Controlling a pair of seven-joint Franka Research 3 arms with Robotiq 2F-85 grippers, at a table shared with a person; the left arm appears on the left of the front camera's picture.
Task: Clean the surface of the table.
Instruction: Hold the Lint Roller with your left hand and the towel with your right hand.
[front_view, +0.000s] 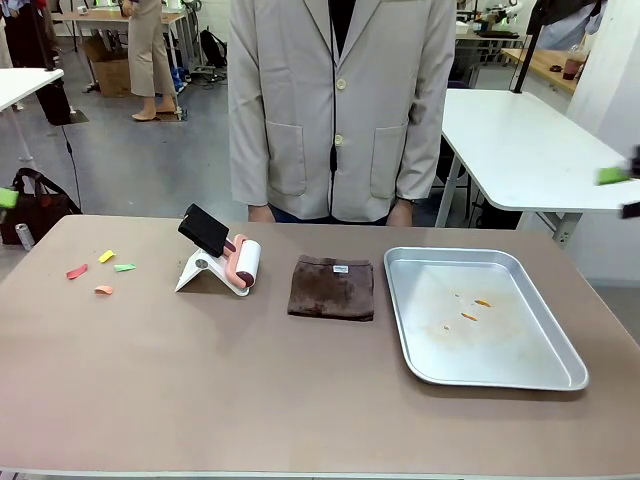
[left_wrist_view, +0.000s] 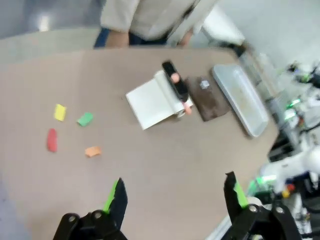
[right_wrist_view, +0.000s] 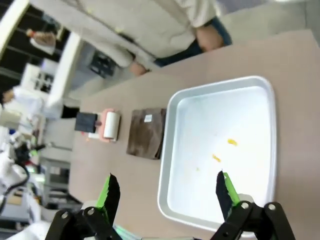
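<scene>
1. My left gripper (left_wrist_view: 174, 187) hangs with its jaws spread wide and nothing between them, above the bare near part of the large matte brownish-taupe table (front_view: 250, 390).
2. My right gripper (right_wrist_view: 166, 182) is also spread wide and holds nothing. It is above the near rim of the shallow rectangular silver metal tray (front_view: 450, 252).
3. In the front view the table runs across the whole lower frame, its thin pale edge along the bottom. The lower half of the top is open room.
4. The tray lies at centre right, close to the right edge, with a few small orange crumbs (front_view: 483, 302) inside.
5. Just left of the tray lies a folded dark brown cloth (front_view: 332, 288), apart from it.
6. Left of the cloth, a lint roller with a white roll, pink frame and black handle (front_view: 240, 262) leans on a white wedge stand (front_view: 197, 273).
7. Four small paper scraps lie near the left edge, well apart from the roller: red (front_view: 77, 271), yellow (front_view: 106, 256), green (front_view: 124, 267), orange (front_view: 104, 290).
8. A person in a pale beige coat (front_view: 340, 100) stands at the far edge at top centre, hands down by it.
9. A white-topped table (front_view: 520, 140) stands beyond the upper right corner.
</scene>
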